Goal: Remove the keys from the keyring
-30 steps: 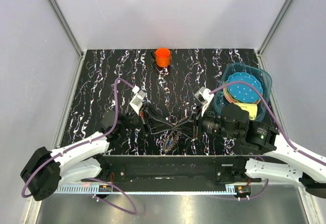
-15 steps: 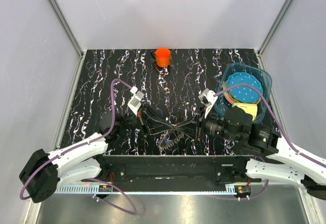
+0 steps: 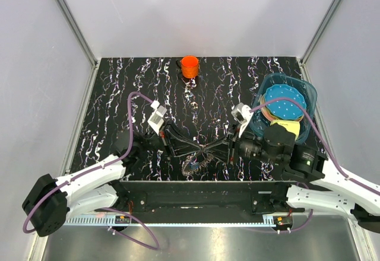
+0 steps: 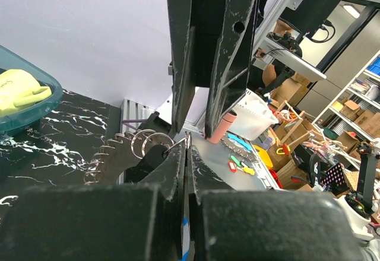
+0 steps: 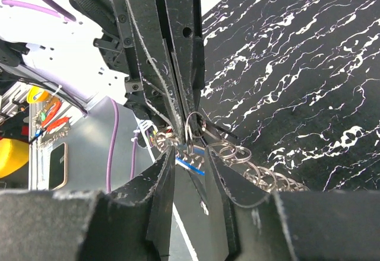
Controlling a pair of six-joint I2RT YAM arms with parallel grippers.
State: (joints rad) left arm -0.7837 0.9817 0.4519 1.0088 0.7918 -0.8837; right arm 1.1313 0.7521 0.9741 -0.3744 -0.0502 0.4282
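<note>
Logging thin round metal keyring [image 5: 191, 131] pinched by my left gripper [image 4: 185, 151]; right gripper [image 5: 189, 167] has a thin metal ring between its jaws; bunch drifted left, none freed.

The keys [image 3: 195, 164] on their keyring [image 5: 189, 129] are at the table's [image 3: 119, 95] near edge, between the left gripper [image 4: 185, 152] and right gripper [image 5: 190, 173]. A cup [image 3: 190, 66] stands far centre, a tub [image 3: 311, 98] far right.

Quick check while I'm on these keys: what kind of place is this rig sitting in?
Most likely a robotics lab or workshop. The black marbled table sits in a test cell of plain white panels on aluminium posts, and the left wrist view shows shelving and cardboard boxes beyond.
</note>
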